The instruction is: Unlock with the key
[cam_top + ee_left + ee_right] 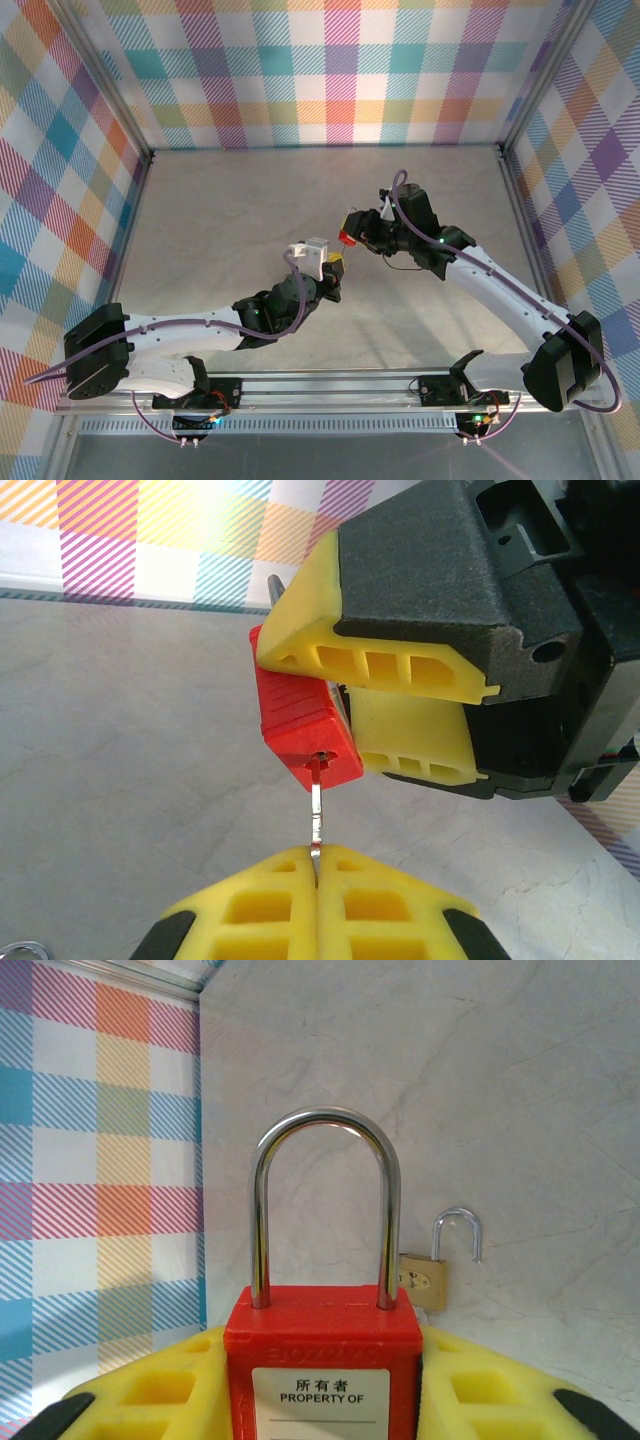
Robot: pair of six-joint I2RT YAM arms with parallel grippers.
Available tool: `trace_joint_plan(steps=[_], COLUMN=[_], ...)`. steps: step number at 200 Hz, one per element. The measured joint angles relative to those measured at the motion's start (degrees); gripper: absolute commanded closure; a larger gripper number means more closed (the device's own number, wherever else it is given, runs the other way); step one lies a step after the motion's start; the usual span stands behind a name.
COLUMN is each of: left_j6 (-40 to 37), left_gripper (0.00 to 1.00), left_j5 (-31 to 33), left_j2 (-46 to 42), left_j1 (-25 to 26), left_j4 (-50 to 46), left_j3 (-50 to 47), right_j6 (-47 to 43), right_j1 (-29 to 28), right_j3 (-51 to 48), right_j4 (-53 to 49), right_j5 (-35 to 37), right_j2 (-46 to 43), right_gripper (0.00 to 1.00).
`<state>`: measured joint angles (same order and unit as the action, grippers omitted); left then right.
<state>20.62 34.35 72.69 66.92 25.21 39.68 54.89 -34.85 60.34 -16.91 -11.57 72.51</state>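
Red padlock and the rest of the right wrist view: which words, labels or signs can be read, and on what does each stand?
"所有者": white label on the red padlock.
"PROPERTY OF": same label, line below.
Raised letters on the red body above the label: too faint to read.
On the brass padlock: marks too small to read.

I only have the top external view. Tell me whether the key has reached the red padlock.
Observer: In the left wrist view, the key, pinched in the left claw, has its tip at the keyhole in the red padlock; most of the blade is outside.
Operator: Report the shackle.
Observer: Shut. The right wrist view shows both legs of the shackle seated in the body, which the right claw grips.
Operator: Name anything else nearby.
Observer: A small brass padlock lies beyond, hasp open.
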Motion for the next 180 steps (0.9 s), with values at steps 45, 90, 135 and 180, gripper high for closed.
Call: trace_joint_plan(steps=[45,90,135,180], left_j6=[1.92,2.56,3.87,4.02], left_gripper=[1.00,1.00,1.00,1.00], left_j5=[-1.07,-1.97,-6.71,-7.91], left_j2=[-0.04,-0.20,-0.22,0.92], left_j1=[-1.07,-1.92,-4.46,-4.98], left_j4=[0.46,0.44,0.81,1.27], left_j3=[0.00,0.00,0.00,0.15], right_j6=[0.42,1.68,1.81,2.73], right_j1=[-0.44,-0.72,-1.36,-2.73], right_j3=[-0.70,-2.25,-3.21,-4.22], right_j4=[1.86,4.57,6.12,7.41], right_j5=[-0.17,0.28,2.62,6.21], right_j2=[0.00,-0.11,-0.50,-0.66], right_gripper=[0.97,0.98,0.99,1.00])
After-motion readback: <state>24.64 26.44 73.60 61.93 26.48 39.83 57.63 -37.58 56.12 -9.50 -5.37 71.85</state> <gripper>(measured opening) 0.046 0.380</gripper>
